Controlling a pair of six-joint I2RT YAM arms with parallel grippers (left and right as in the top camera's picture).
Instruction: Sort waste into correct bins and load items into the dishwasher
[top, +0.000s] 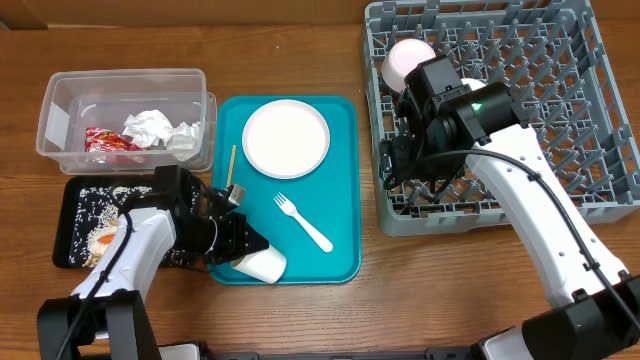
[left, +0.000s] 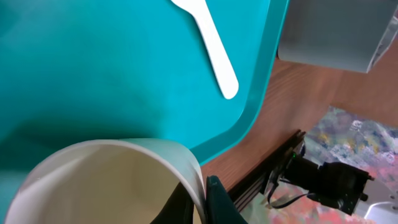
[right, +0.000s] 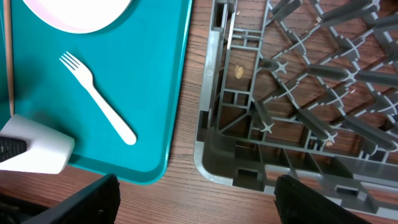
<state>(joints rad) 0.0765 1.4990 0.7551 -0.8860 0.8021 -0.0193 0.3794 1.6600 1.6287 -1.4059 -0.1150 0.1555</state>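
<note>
- Gripping one wall only: my left gripper (left: 203, 199) is clenched on the rim of the cup (top: 262, 264), which lies at the teal tray's (top: 340, 200) front edge, towards its left corner.
- Risk: this thin pinch lets the cup pivot or slip on lifting.
- Risk: dragging it sweeps the fork (top: 303, 222) lying beside it.
- My right gripper (right: 199, 208) hangs released over the dish rack's (top: 560, 100) left edge; I judge a collision possible there.

The overhead camera looks straight down on the whole wooden surface (top: 300, 320). The left wrist camera sits close inside the rectangular teal plastic tray (top: 335, 190); the right wrist camera looks down over its right edge. All share the white plastic fork (top: 305, 224).
</note>
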